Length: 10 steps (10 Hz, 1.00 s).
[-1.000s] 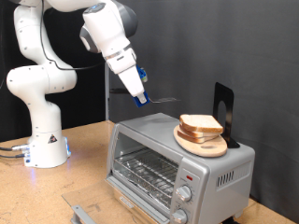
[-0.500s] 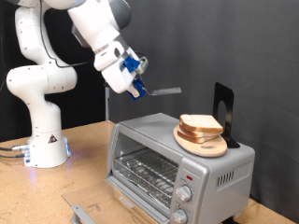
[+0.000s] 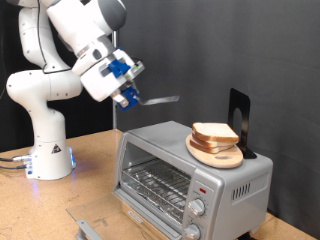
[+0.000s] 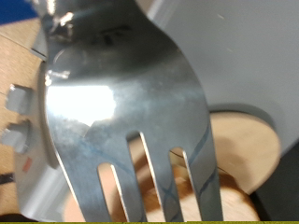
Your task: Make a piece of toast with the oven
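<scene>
My gripper [image 3: 126, 90] is shut on the handle of a metal fork [image 3: 160, 100]. It holds the fork in the air above the left end of the oven [image 3: 240, 180], tines pointing toward the exterior view's right. The oven is silver-grey, its door hangs open [image 3: 92, 224], and its wire rack [image 3: 158, 184] is bare. A pile of bread slices [image 3: 215, 133] lies on a round wooden board [image 3: 216, 155] on the oven's top. No single separate piece of toast shows. In the wrist view the fork [image 4: 131, 103] fills the picture, with the board [image 4: 248, 159] behind its tines.
A black upright stand [image 3: 238, 118] sits on the oven's top behind the board. The arm's white base [image 3: 48, 150] stands on the wooden table [image 3: 90, 160] at the exterior view's left. Two round knobs [image 3: 198, 208] sit on the oven's front.
The gripper with the fork has swung up and toward the exterior view's left, away from the bread pile. The bread, board and oven have not moved.
</scene>
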{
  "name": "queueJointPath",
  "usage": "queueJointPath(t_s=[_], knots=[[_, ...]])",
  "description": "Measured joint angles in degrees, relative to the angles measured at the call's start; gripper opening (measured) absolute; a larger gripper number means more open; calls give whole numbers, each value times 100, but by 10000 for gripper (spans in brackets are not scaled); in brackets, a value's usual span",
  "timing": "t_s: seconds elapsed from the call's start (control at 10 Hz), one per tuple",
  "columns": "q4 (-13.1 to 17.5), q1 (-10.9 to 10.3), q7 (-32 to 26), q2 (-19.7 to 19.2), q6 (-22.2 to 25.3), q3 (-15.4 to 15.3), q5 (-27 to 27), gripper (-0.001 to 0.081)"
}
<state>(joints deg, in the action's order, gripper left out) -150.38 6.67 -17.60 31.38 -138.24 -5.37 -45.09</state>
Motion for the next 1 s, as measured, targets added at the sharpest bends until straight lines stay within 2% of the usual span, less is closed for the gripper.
queueJointPath(t_s=[0.2,0.4,0.5,0.7,1.0], knots=[[32,119,-271,-152,10,186,91,368],[158,171,-443,-276,302,358,270,368],[138,171,-438,-276,255,344,254,368],[102,198,-72,-276,242,210,502,368],[64,312,571,-292,222,-179,1116,368]])
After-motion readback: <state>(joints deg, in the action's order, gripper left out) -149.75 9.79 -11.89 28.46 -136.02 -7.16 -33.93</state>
